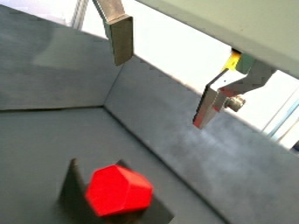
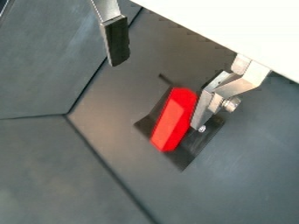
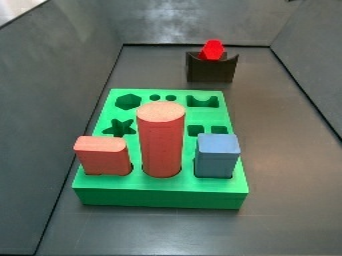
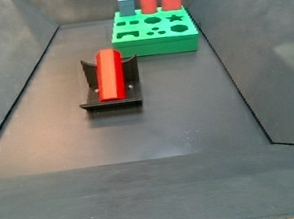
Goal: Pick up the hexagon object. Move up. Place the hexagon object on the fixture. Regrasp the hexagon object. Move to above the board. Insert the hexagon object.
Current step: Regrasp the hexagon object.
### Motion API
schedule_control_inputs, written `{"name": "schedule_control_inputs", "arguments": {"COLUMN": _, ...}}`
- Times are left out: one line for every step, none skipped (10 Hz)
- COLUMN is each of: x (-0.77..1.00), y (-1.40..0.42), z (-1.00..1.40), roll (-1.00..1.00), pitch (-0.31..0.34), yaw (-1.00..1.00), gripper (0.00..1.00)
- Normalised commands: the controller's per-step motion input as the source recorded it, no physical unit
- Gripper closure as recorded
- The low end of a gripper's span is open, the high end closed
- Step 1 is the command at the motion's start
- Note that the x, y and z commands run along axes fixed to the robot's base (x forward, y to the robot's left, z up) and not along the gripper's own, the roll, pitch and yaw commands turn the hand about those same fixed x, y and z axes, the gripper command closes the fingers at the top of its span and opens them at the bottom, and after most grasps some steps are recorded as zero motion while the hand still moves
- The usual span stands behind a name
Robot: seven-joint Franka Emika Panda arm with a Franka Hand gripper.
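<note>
On the fixture I find the hexagon object resting, placement done. My gripper hangs above it, jaws wide and empty. Regrasp and insertion into the board remain.

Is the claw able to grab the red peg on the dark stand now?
Probably yes. The claw hangs open above the hexagon object, which lies on the fixture with nothing covering it.

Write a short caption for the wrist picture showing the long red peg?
Open gripper above the red peg lying on the dark fixture.
</note>
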Motion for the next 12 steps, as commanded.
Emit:
{"name": "schedule_control_inputs", "arguments": {"x": 0.10, "y": -0.04, "z": -0.02, "roll": 1.00, "pitch": 0.172, "yaw": 0.12, "gripper": 0.00}}
{"name": "schedule_control_inputs", "arguments": {"x": 0.10, "y": -0.04, "z": -0.02, "roll": 0.80, "pitch": 0.170, "yaw": 0.15, "gripper": 0.00}}
{"name": "schedule_control_inputs", "arguments": {"x": 0.10, "y": -0.04, "z": -0.02, "roll": 0.62, "pitch": 0.153, "yaw": 0.17, "gripper": 0.00}}
{"name": "schedule_control_inputs", "arguments": {"x": 0.10, "y": -0.05, "z": -0.02, "roll": 0.43, "pitch": 0.132, "yaw": 0.19, "gripper": 0.00}}
{"name": "schedule_control_inputs", "arguments": {"x": 0.10, "y": -0.03, "z": -0.01, "roll": 0.25, "pitch": 0.099, "yaw": 0.20, "gripper": 0.00}}
{"name": "schedule_control_inputs", "arguments": {"x": 0.08, "y": -0.03, "z": -0.01, "roll": 0.17, "pitch": 0.052, "yaw": 0.20, "gripper": 0.00}}
{"name": "schedule_control_inputs", "arguments": {"x": 0.08, "y": -0.04, "z": -0.01, "roll": 0.15, "pitch": 0.029, "yaw": 0.20, "gripper": 0.00}}
{"name": "schedule_control_inputs", "arguments": {"x": 0.03, "y": 0.07, "z": -1.00, "roll": 0.19, "pitch": -0.014, "yaw": 0.23, "gripper": 0.00}}
{"name": "schedule_control_inputs", "arguments": {"x": 0.03, "y": 0.07, "z": -1.00, "roll": 0.19, "pitch": -0.018, "yaw": 0.22, "gripper": 0.00}}
{"name": "schedule_control_inputs", "arguments": {"x": 0.05, "y": 0.06, "z": -1.00, "roll": 0.17, "pitch": -0.069, "yaw": 0.16, "gripper": 0.00}}
{"name": "schedule_control_inputs", "arguments": {"x": 0.06, "y": 0.06, "z": -1.00, "roll": 0.16, "pitch": -0.084, "yaw": 0.14, "gripper": 0.00}}
{"name": "schedule_control_inputs", "arguments": {"x": 0.07, "y": 0.05, "z": -1.00, "roll": 0.12, "pitch": -0.102, "yaw": 0.10, "gripper": 0.00}}
